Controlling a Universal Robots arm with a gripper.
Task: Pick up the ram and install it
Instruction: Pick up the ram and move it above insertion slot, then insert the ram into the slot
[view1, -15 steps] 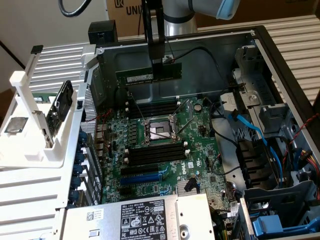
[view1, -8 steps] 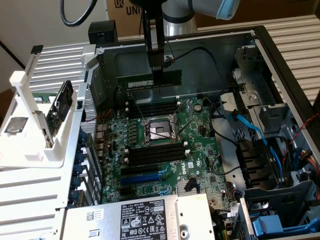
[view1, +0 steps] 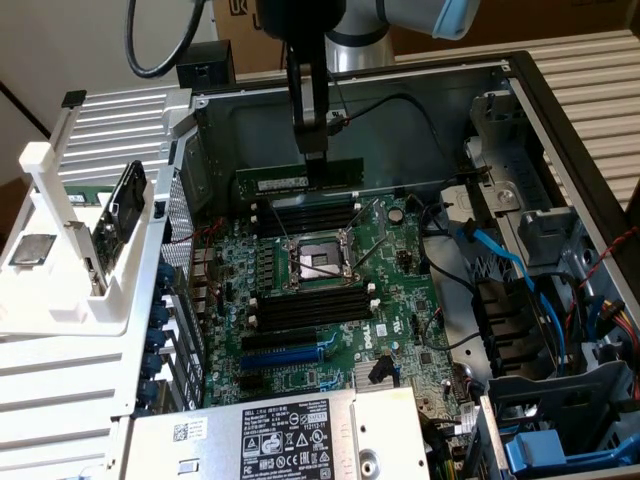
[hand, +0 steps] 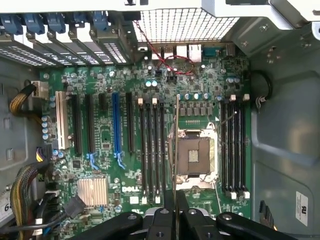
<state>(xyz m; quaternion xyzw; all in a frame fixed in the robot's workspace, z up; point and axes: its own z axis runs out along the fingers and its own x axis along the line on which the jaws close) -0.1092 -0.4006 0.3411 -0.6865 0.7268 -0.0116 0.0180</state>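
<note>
The ram (view1: 290, 182), a long dark-green stick with a white label, hangs level above the motherboard (view1: 390, 290). My gripper (view1: 316, 160) is shut on its upper edge near the middle of its length. It hovers just above the far group of black slots (view1: 305, 215), beyond the processor socket (view1: 315, 262), and is not seated. In the wrist view the ram (hand: 176, 150) shows edge-on as a thin line running out from my gripper (hand: 175, 207), beside the socket (hand: 195, 155) and parallel to the slots (hand: 150, 150).
A white rack (view1: 60, 250) at the exterior view's left carries a silver processor chip (view1: 32, 250) and another part. The power supply (view1: 290, 440) sits at the front. Blue cables (view1: 510, 260) and drive bays fill the case's right side. Grey case walls (view1: 400, 120) surround the board.
</note>
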